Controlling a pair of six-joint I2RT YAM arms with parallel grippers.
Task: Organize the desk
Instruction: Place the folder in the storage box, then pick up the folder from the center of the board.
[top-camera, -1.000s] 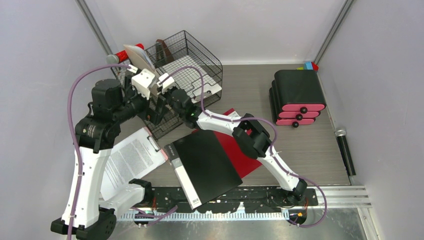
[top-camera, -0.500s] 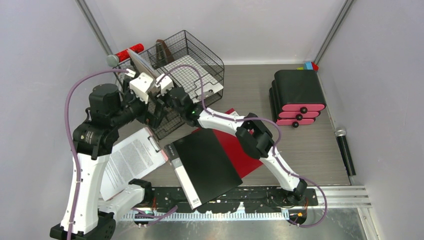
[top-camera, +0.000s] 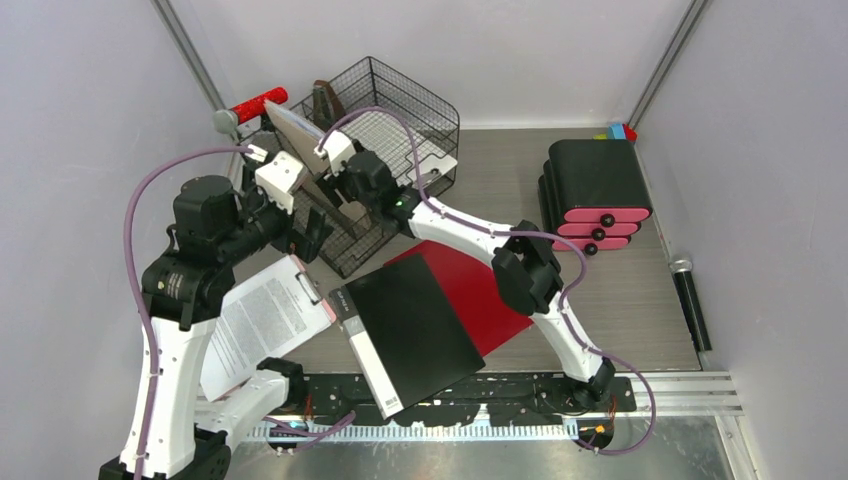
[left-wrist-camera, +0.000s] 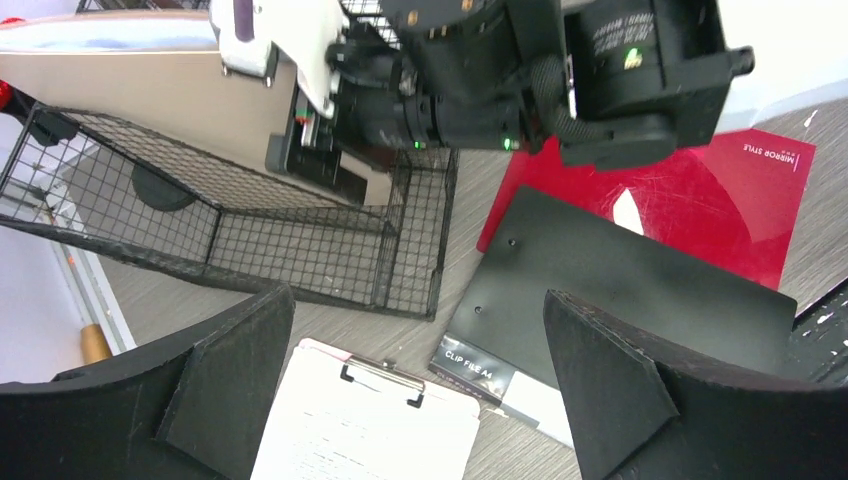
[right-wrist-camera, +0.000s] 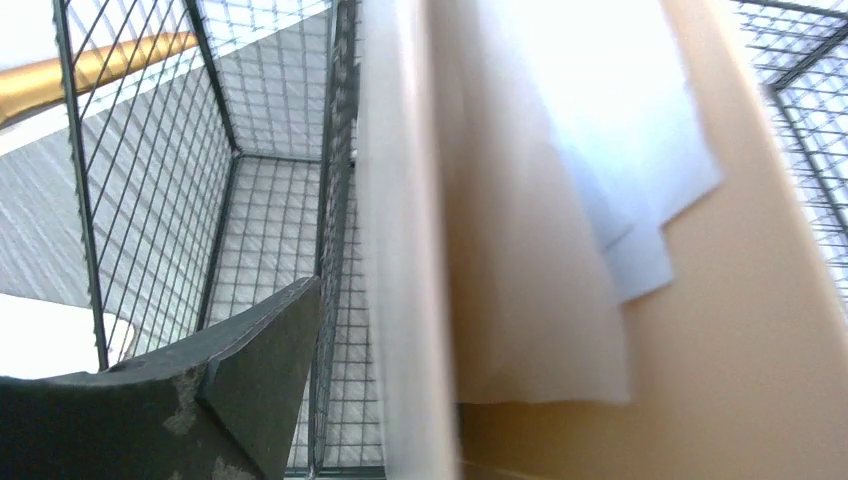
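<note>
While left tool (left-wrist-camera: 417, 300) gapes empty, right tool (top-camera: 325, 160) parted around tan board (right-wrist-camera: 760, 300) (second finger hidden)

my left arm (top-camera: 170, 370) and right arm (top-camera: 450, 226): white links between black joint housings, purple cables (top-camera: 127, 225) alongside, dark wedge-shaped fingers (left-wrist-camera: 230, 380).

One clipboard (top-camera: 260, 320), one rack (top-camera: 432, 100), one drawer unit (top-camera: 595, 180).

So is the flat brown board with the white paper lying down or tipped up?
Tipped up. The brown board stands slanted on its edge at the black wire-mesh rack, not flat. Whether it sits fully inside, I cannot tell.
</note>
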